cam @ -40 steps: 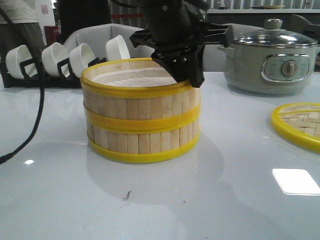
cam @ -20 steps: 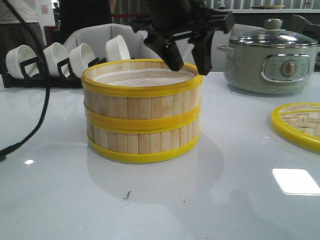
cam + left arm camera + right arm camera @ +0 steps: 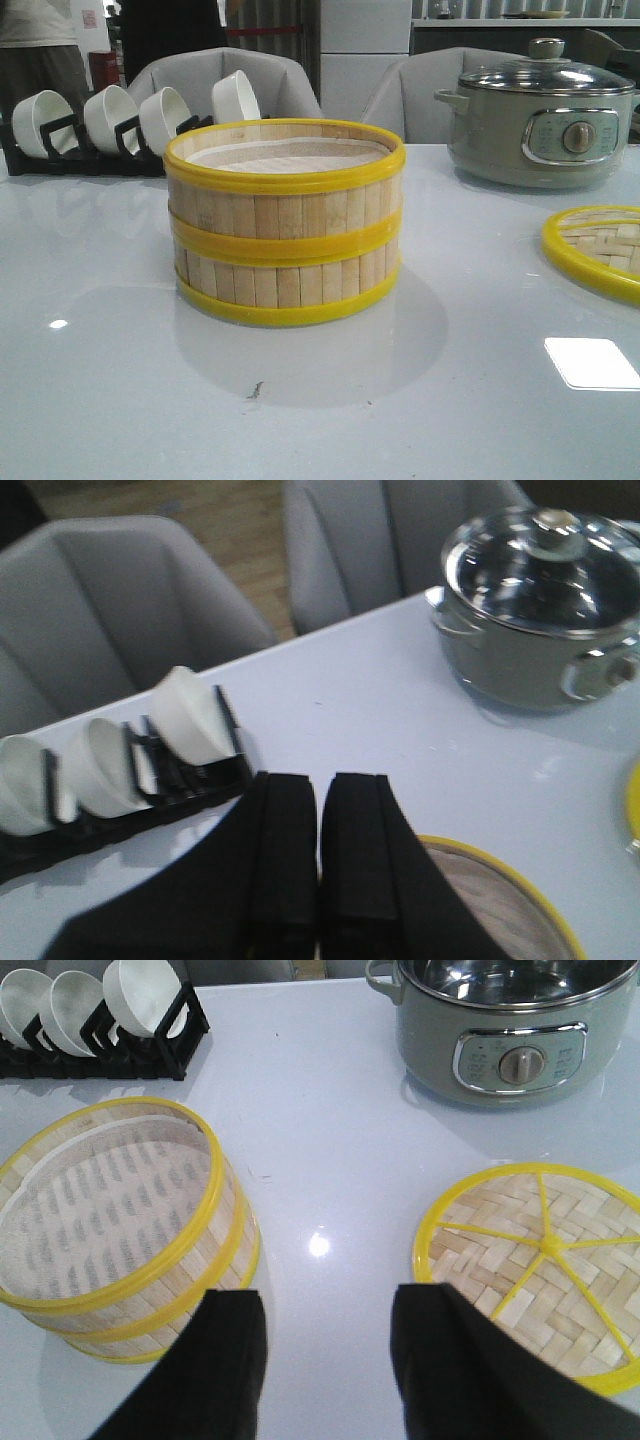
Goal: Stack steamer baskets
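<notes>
- The table [image 3: 120, 400] was white and shiny, with a small dark speck [image 3: 255, 390] near the front and a bright square of light on the right.
- The two steamer baskets [image 3: 285, 225] sat in the middle of the table, one stacked on top of the other, with a white cloth inside the top one.
- The woven lid [image 3: 600, 250] lay flat on the table to the right, apart from the baskets.
- Farther back stood a grey-green pot [image 3: 540, 125] with a glass lid, and on the left a black rack [image 3: 60, 150] held white bowls [image 3: 165, 115].
- Behind the table were grey chairs [image 3: 190, 75].
- The left gripper [image 3: 318, 860] was closed tight and held nothing.
- The right gripper [image 3: 325, 1360] was spread wide above the table and held nothing.
</notes>
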Available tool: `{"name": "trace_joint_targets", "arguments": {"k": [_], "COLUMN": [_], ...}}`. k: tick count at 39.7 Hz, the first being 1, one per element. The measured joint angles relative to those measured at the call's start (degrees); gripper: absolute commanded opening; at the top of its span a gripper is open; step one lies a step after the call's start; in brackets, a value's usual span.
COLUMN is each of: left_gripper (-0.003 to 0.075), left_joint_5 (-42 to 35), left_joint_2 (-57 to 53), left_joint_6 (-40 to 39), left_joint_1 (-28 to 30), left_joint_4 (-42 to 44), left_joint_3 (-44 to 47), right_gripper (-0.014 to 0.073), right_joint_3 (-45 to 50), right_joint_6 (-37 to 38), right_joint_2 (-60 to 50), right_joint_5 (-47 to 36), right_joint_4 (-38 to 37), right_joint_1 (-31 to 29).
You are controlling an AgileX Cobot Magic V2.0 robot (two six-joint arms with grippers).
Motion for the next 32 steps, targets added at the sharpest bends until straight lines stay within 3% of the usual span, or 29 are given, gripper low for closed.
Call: {"name": "trace_joint_targets", "arguments": {"k": [6, 14, 24, 32], "left_gripper": [0.0098, 0.0098, 0.0098, 0.0098], "left_joint_5": [0.87, -0.92, -7.24, -10.78], "left_joint_2": [-6.85, -20.48, -39.29, -49.99], "left_joint_6": [-0.37, -0.45, -0.45, -0.48], "left_joint_1": [8.56, 16.8, 19.15, 19.15], "left_joint_4": [-0.27, -1.28, -1.52, -1.57], "left_joint_3": [4.47, 18.37, 40.68, 51.87], "right_gripper": [0.0411, 0.0411, 0.0411, 0.0411], "right_joint_3": [0.0, 0.0, 0.0, 0.0], "right_joint_6": [0.0, 0.0, 0.0, 0.0], "right_joint_2": [0.0, 0.0, 0.0, 0.0], "right_joint_5": [0.0, 0.2, 1.0, 1.36], "right_joint_4": [0.0, 0.02, 0.24, 0.24], "right_joint_1": [0.0, 0.0, 0.0, 0.0]}}
